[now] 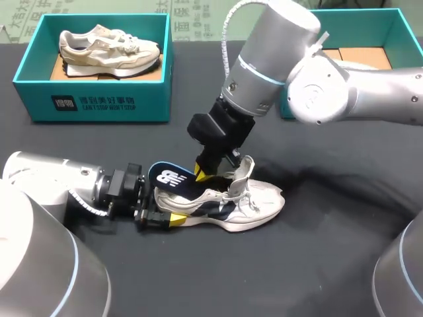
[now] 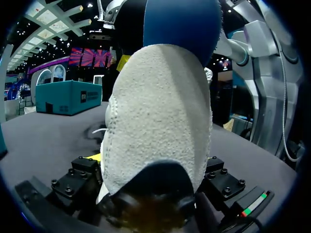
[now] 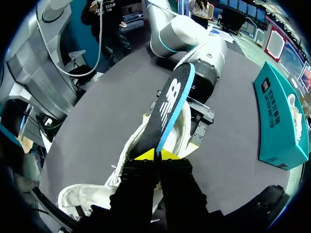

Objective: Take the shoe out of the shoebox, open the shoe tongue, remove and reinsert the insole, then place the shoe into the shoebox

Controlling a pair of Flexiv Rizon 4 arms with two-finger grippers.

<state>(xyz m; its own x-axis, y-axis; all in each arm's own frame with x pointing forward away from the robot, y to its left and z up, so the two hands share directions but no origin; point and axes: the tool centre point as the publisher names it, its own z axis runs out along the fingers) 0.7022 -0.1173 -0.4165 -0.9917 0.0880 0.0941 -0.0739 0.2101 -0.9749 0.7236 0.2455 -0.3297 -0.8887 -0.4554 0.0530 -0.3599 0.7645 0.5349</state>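
Sneaker lay mid-table, well short of the shoebox at the far right corner. My left gripper clamped its heel, bracing it, I judged, while my right gripper pinched the insole, which stuck half out over the heel.

Bright overhead light — faint shadows

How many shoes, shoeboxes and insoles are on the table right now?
Shoes: 2, boxed shoe and table shoe
Shoeboxes: 2, left shoebox and right shoebox
Insoles: 1, dark insole
Total: 5
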